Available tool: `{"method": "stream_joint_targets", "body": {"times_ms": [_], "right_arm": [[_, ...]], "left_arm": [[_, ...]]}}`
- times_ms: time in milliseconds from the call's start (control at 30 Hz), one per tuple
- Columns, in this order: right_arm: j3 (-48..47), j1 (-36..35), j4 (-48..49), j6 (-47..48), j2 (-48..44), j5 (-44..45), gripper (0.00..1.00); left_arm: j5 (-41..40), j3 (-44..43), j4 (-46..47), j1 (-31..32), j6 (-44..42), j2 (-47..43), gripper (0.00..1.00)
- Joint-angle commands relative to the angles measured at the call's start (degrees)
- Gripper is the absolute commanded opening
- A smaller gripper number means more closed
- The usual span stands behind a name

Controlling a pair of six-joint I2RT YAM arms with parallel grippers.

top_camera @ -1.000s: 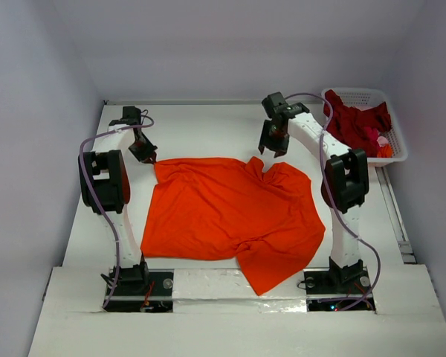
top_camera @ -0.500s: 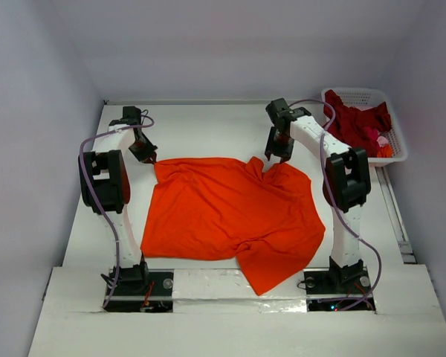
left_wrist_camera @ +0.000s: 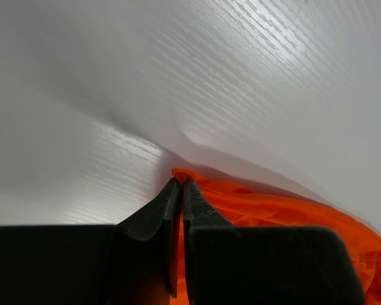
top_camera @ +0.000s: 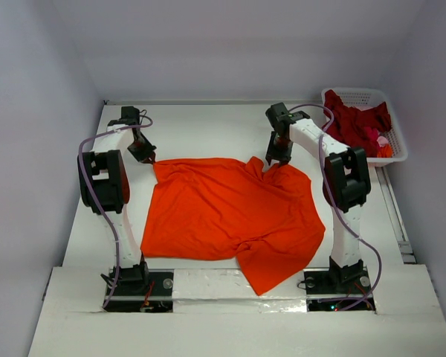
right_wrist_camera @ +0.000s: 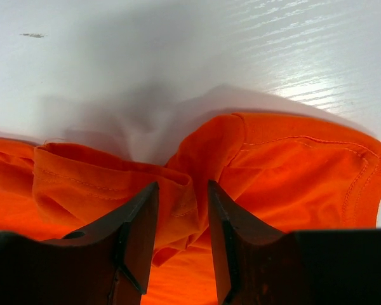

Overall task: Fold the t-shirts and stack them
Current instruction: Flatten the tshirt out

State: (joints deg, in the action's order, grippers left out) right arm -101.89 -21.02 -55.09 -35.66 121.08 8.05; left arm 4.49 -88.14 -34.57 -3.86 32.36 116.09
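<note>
orange t-shirt (top_camera: 223,212): spread in middle of the bench (top_camera: 208,126), long axis far-left to near-right, neck end unclear | left gripper (top_camera: 152,159): clamped tight on its far-left corner | right gripper (top_camera: 271,163): jaws half apart, astride a far-edge fold

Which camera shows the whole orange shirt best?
The top camera: the orange t-shirt lies spread out, all of it in view. The left wrist camera shows only one corner; the right wrist camera only a bunched fold.

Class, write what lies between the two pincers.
The far edge of the orange t-shirt, stretching from the left pincer to the right pincer; the top view shows it.
</note>
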Motion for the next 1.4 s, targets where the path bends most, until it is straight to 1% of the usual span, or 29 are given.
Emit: {"method": "stream_joint_targets", "body": {"times_ms": [0, 67, 167, 267, 333, 533, 700, 733, 800, 833, 867, 933, 1000, 1167, 1367], "right_arm": [[0.4, 0.1, 1.6, -0.2, -1.8, 0.0, 0.41], [0.2, 0.1, 1.7, -0.2, -1.8, 0.0, 0.39], [0.1, 0.1, 1.7, -0.1, -1.7, -0.1, 0.34], [-0.1, 0.1, 1.7, -0.2, -1.5, -0.3, 0.2], [-0.1, 0.1, 1.7, -0.2, -1.5, -0.1, 0.01], [-0.5, 0.1, 1.7, -0.8, -2.2, 0.6, 0.0], [-4.5, 4.7, 1.5, -1.1, -1.0, -2.2, 0.0], [-6.8, 6.2, 1.4, -0.9, 0.1, -3.1, 0.0], [-10.2, 6.9, -0.1, -0.1, 1.6, -2.7, 0.0], [-21.1, 9.3, -3.9, 0.9, 6.0, -2.0, 0.0], [-21.2, 9.3, -4.0, 0.9, 6.0, -2.0, 0.0], [-26.3, 9.9, -5.1, 1.5, 7.7, -2.5, 0.0], [-28.6, 11.3, -5.4, 2.0, 8.3, -3.8, 0.0], [-35.5, 12.0, -6.2, 4.7, 11.5, -6.3, 0.0], [-35.9, 12.5, -5.2, 5.1, 11.5, -6.0, 0.0]], "left_arm": [[0.2, 0.0, -0.7, -0.3, -0.7, -3.6, 0.0], [0.3, 0.2, -0.6, -0.3, -0.6, -3.4, 0.0], [0.3, 0.1, -0.6, -0.3, -0.7, -3.4, 0.0], [0.3, 0.0, -0.6, -0.3, -0.7, -3.5, 0.0], [0.3, 0.1, -0.6, -0.3, -0.7, -3.5, 0.0], [0.3, 0.2, -0.7, -0.3, -0.7, -3.5, 0.0], [0.8, -0.9, -0.8, -0.8, -0.8, -3.8, 0.0], [0.8, -1.4, -1.1, -1.4, -0.8, -3.5, 0.0], [0.9, -3.0, -1.6, -1.4, -0.9, -3.2, 0.0], [1.6, -6.0, -2.1, -1.9, -0.7, -1.9, 0.0], [1.6, -6.0, -2.1, -1.9, -0.7, -1.9, 0.0], [2.0, -7.4, -2.6, -1.9, -0.5, -1.1, 0.0], [2.4, -9.4, -3.0, -1.9, -0.4, -0.9, 0.0], [3.0, -16.0, -4.6, -2.5, -0.3, 1.8, 0.0], [3.2, -21.5, -6.6, -2.5, 0.2, 4.1, 0.0]]}}
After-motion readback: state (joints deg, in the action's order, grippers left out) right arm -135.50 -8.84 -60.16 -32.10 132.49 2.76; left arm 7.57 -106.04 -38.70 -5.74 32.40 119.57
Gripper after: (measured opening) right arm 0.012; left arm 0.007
